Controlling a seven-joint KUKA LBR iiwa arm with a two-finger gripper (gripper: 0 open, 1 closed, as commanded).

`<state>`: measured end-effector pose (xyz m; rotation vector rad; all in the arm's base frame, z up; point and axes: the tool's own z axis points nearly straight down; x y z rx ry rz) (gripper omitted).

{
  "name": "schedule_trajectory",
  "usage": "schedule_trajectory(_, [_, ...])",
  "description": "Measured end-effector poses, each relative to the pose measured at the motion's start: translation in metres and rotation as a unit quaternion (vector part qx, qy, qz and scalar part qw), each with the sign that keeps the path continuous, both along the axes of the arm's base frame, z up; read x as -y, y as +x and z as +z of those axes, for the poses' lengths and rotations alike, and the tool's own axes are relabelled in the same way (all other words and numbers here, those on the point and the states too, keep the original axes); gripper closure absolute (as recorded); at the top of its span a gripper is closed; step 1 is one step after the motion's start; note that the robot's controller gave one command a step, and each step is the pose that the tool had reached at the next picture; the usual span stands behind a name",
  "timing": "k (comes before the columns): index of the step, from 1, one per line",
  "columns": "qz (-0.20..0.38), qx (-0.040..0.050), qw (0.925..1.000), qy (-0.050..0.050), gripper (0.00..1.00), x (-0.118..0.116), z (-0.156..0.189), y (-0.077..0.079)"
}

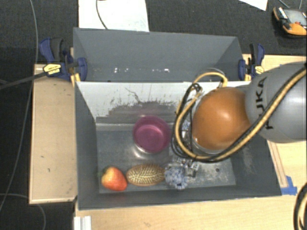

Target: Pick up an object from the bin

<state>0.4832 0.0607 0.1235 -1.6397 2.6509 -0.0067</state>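
the bin (86, 143) is grey, with dark scratchy marks on its far wall. the cup (151, 133) is pink-purple. the round fruit (114, 179) is red with a yellow patch. the oval brush (145, 175) is tan-gold with rows of little dots. the fuzzy lump (175, 178) is blue-grey. the arm (283, 104) is grey with black letters, its round cover (218, 119) is orange, and its cables (178, 126) are yellow and black.

Bin floor (112, 140): bare ground is left between the left wall and the pink cup (151, 133). The near wall is lined by a red fruit (114, 178), a tan oval brush (145, 175) and a blue-grey lump (175, 178), set close together. The right half is overhung by the arm's orange cover (218, 121).
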Motion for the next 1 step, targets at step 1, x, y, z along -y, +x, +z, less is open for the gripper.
schedule_trajectory(1, [-0.001, -0.0003, 1.0000, 0.000, 1.00, -0.0003, 0.0237, -0.0002])
